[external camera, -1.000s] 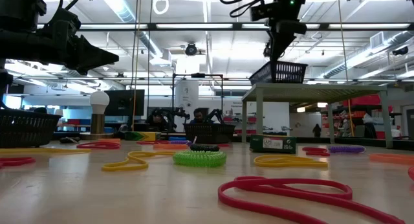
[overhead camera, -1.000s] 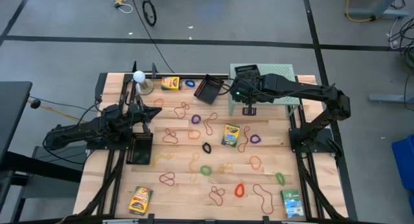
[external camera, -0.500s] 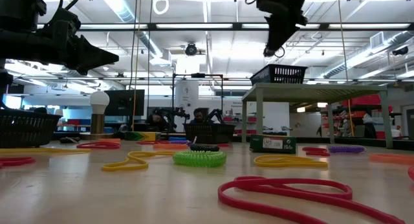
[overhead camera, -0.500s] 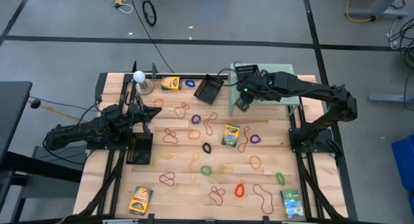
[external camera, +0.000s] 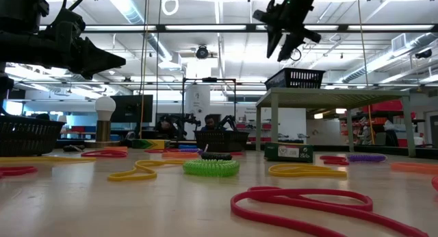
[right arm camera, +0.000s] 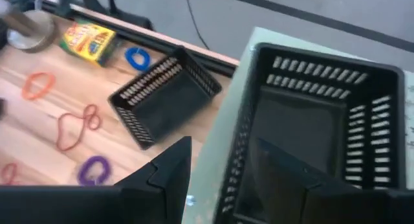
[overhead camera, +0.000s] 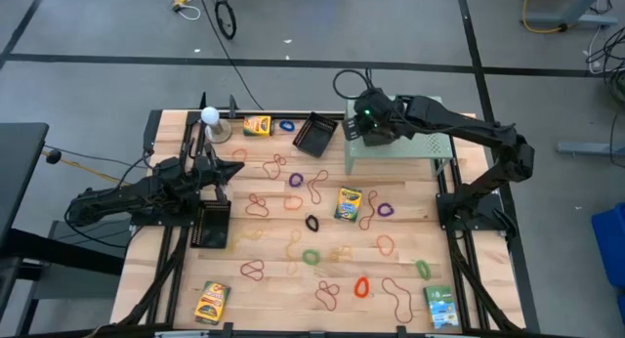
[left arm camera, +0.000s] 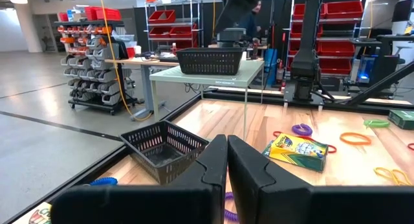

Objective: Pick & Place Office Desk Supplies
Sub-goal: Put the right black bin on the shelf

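Note:
Many rubber-band loops, such as a red one [overhead camera: 361,286] and a green one [overhead camera: 311,256], lie flat across the wooden table. Crayon boxes lie flat at the middle [overhead camera: 349,203], the far side [overhead camera: 257,125] and the near left [overhead camera: 212,301]. My right gripper [right arm camera: 220,146] hangs open and empty, tilted down, above the left edge of a pale green stand [overhead camera: 400,147]. On that stand sits a black basket [right arm camera: 317,120]. My left gripper [left arm camera: 226,159] is shut and level above the table's left side [overhead camera: 234,169].
A second black basket [overhead camera: 315,133] stands on the table at the far middle, and a third [overhead camera: 212,224] sits under my left arm. A white ball on a small stand [overhead camera: 209,115] is at the far left. A green box [overhead camera: 440,307] lies at the near right corner.
My right gripper has risen and gone toward the table's far edge and a little left, from over the stand's front to its left edge. It has rolled about its own axis, and its fingers have spread apart.

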